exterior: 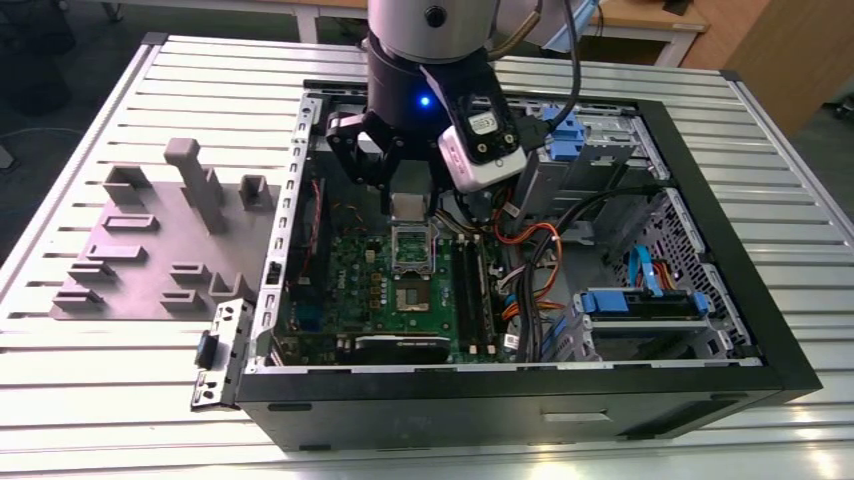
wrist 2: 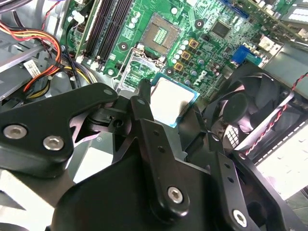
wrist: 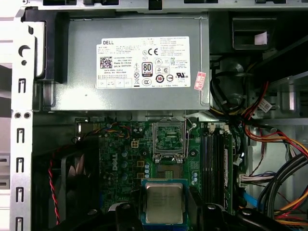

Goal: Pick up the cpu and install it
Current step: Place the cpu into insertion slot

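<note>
The hand (wrist 2: 169, 109) is clamped on the cpu (wrist 2: 172, 98), with black fingers (wrist 2: 143, 103) pressing on opposite edges of the chip. The cpu hangs inside the open computer case (exterior: 467, 415), above the green motherboard (wrist: 122, 161). It is near the open socket frame (wrist: 168, 139) and beside the black fan (wrist 2: 240, 106). The case stands on the slatted table (exterior: 120, 110).
</note>
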Robot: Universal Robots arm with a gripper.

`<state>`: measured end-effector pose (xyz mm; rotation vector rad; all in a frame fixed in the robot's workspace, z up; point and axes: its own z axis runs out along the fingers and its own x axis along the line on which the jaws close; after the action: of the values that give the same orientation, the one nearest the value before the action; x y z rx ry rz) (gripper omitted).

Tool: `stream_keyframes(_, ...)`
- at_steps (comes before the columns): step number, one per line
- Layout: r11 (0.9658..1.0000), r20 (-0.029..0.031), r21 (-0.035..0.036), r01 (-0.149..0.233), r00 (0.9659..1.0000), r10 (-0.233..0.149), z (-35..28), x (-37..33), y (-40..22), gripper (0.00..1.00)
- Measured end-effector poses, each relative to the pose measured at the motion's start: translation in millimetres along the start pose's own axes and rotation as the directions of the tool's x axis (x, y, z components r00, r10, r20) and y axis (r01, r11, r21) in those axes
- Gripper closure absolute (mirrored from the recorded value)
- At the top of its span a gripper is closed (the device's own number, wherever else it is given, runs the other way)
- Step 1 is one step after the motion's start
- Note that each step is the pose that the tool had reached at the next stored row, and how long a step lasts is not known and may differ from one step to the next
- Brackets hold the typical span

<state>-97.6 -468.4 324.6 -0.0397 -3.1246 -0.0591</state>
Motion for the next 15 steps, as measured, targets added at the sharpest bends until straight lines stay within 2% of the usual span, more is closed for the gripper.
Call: stream_keyframes(15,1.0,-0.0001,0.0001,0.0,1.0,0.0,9.0,-0.1,-0.4,0.53)
